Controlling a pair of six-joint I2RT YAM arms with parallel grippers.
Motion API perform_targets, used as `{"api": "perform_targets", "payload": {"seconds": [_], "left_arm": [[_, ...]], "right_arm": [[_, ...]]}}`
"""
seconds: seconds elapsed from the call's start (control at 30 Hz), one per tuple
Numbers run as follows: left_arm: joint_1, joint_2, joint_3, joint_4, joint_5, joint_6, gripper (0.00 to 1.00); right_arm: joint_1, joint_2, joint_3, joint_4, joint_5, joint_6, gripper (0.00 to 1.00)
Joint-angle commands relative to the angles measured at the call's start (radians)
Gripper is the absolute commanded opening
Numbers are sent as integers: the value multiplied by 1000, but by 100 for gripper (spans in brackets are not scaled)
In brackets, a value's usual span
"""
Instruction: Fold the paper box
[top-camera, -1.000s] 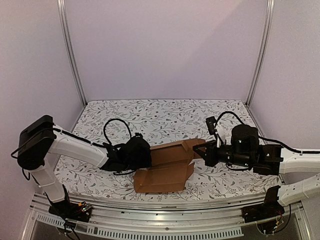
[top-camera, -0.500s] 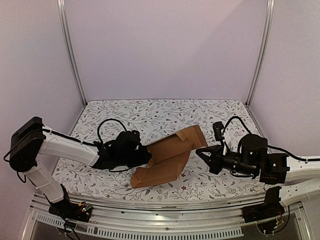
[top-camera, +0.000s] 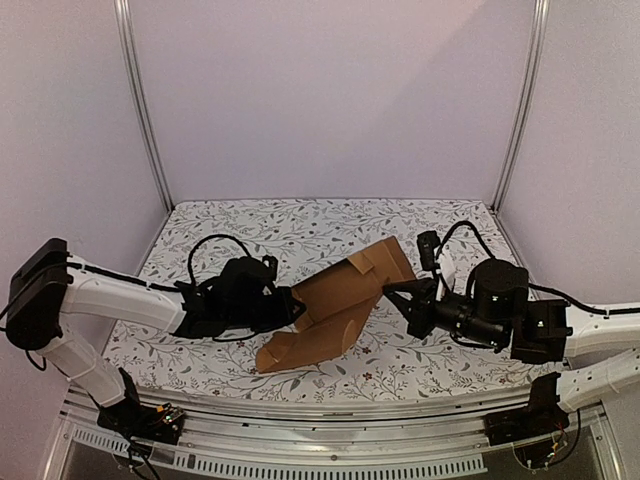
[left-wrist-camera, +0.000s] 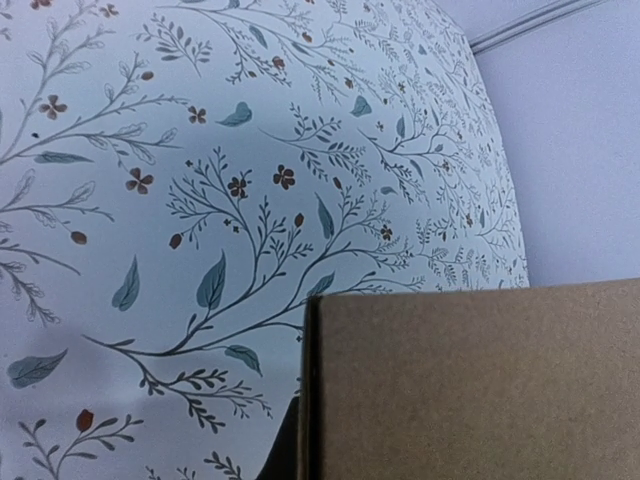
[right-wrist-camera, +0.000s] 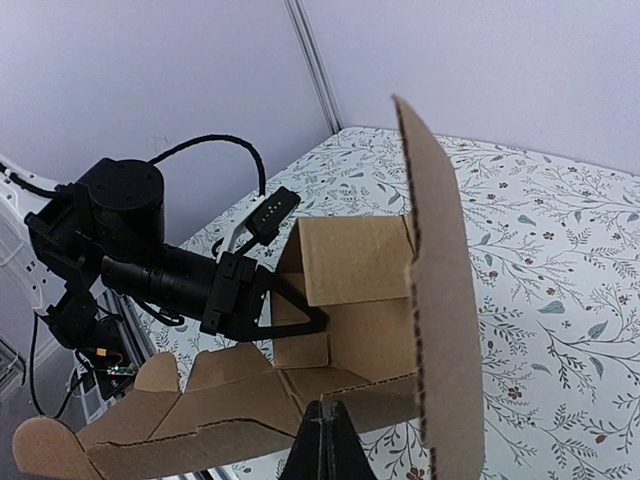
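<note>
Floral-patterned counter (top-camera: 220, 225) carries a plain brown die-cut cardboard box (top-camera: 335, 300), half folded and tilted near the middle, its low flaps touching down. Left jaws pinch its left edge; right jaws are closed at its right edge.

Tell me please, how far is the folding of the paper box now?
Done: some panels of the paper box already stand up. In hand: the left claw is shut on its left edge, holding it tilted; the right claw, shut, sits at its right edge, grip unclear. Left: the near flaps lie open and unfolded, so no closed carton yet.
</note>
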Motion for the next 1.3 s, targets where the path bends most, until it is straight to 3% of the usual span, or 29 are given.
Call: {"api": "perform_targets", "payload": {"seconds": [0.0,0.53,0.77,1.0,1.27], "left_arm": [[12,-20,-19,20,29,13,0],[13,-48,-5,51,86,58,0],[21,-64,-6,159,133,127,0],[26,-76,11,148,117,195,0],[31,-80,16,90,-5,260,0]], "right_arm": [[7,31,51,25,34,-28,0],[9,185,70,27,57,3,0],[19,194,35,27,36,24,0],[26,117,17,-28,64,23,0],[28,-21,41,-174,83,-8,0]]}}
